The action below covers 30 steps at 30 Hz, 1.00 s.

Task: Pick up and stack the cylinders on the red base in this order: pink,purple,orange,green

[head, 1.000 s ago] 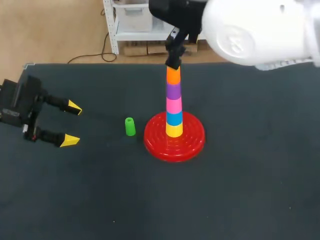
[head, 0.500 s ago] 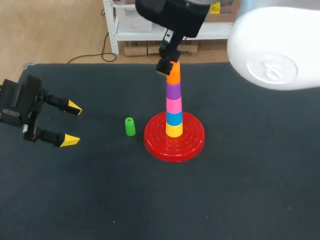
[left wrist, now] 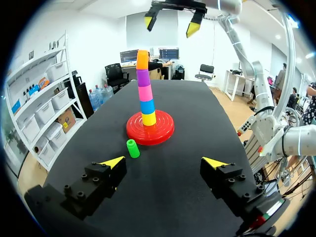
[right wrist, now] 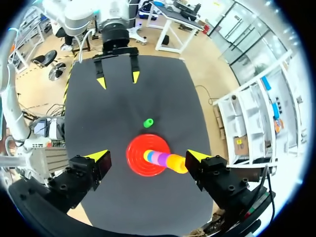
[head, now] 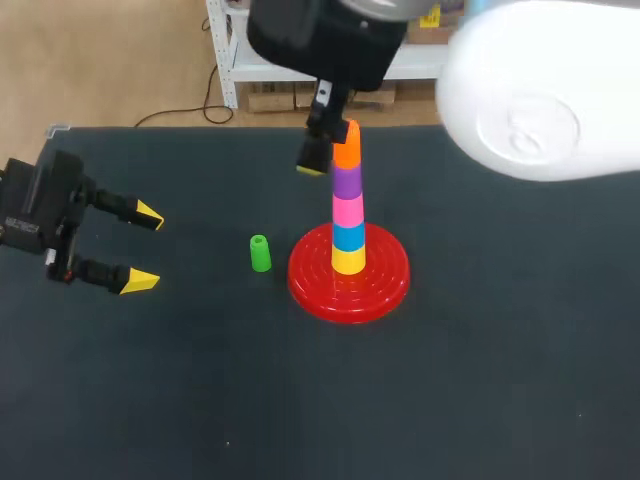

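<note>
**Fingers.** The right fingers [left wrist: 171, 24] stand wide apart and hold nothing. Seen from the left wrist, they hang above the orange cylinder [left wrist: 142, 59] with clear air between, touching no part of the stack. The left fingers [head: 143, 247] are also spread wide and empty, low over the left end of the counter [head: 480, 380] and well apart from every task item.

**Task items.** The red base [head: 385, 290] sits near the middle of the counter. Its stack reads, bottom to top: yellow cylinder [head: 348, 261], blue cylinder [head: 348, 237], pink cylinder [head: 348, 210], purple cylinder [head: 347, 181], then orange on top. The column is upright. The green cylinder [head: 260, 253] stands alone on the counter just beside the base, on the side towards the left arm and not touching the rim.

**Obstructions.** Nothing lies between the left fingers and the green cylinder. In the head view the right arm's white housing covers much of the far right of the counter. Only one right finger shows there, just beside the orange cylinder.

**Differences between views.** The right wrist view looks down at the column at a slant. It shows the stack between its own yellow tips and the green cylinder ahead, towards the left arm. The left wrist view alone shows the gap between the right fingers and the stack top.
</note>
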{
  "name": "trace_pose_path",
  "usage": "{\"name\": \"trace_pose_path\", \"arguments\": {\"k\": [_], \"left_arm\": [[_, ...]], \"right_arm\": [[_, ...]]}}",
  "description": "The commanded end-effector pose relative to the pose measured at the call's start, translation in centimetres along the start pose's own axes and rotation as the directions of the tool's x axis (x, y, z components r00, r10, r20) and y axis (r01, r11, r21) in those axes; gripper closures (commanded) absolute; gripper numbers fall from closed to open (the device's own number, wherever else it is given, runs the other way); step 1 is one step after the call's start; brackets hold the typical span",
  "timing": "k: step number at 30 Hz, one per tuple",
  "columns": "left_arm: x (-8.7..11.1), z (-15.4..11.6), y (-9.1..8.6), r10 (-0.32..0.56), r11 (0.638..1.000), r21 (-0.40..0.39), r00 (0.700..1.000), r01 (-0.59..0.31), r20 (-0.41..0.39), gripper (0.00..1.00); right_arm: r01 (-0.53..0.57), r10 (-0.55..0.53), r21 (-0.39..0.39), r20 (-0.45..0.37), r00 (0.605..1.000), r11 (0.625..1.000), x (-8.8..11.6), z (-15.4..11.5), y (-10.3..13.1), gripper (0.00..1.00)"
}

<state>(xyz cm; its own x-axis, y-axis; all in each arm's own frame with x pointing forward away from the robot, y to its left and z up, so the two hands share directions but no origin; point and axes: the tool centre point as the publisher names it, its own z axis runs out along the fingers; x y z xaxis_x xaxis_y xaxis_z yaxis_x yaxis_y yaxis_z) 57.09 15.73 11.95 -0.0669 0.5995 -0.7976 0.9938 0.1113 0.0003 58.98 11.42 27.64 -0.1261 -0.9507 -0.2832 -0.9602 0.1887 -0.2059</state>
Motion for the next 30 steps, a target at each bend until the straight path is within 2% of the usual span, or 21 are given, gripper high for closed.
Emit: {"name": "trace_pose_path", "arguments": {"k": [1,9,17,30], "left_arm": [[0.2,0.0,-0.1,0.003,1.0,-0.003,1.0,-0.003,0.004,0.0],[0.2,0.0,-0.1,0.003,1.0,-0.003,1.0,-0.003,0.004,0.0],[0.2,0.0,-0.1,0.003,1.0,-0.003,1.0,-0.003,0.004,0.0],[0.2,0.0,-0.1,0.003,1.0,-0.003,1.0,-0.003,0.004,0.0]], "right_arm": [[0.006,-0.007,-0.037,-0.019,1.0,0.999,-2.1,2.1,-0.3,0.0],[0.0,-0.006,-0.091,-0.061,0.998,0.996,-3.4,6.4,0.8,0.0],[-0.063,0.056,-0.083,-0.089,0.995,0.995,-2.7,9.7,0.5,0.0],[-0.114,0.098,-0.146,-0.115,0.989,0.983,-3.0,13.9,0.2,0.0]]}}
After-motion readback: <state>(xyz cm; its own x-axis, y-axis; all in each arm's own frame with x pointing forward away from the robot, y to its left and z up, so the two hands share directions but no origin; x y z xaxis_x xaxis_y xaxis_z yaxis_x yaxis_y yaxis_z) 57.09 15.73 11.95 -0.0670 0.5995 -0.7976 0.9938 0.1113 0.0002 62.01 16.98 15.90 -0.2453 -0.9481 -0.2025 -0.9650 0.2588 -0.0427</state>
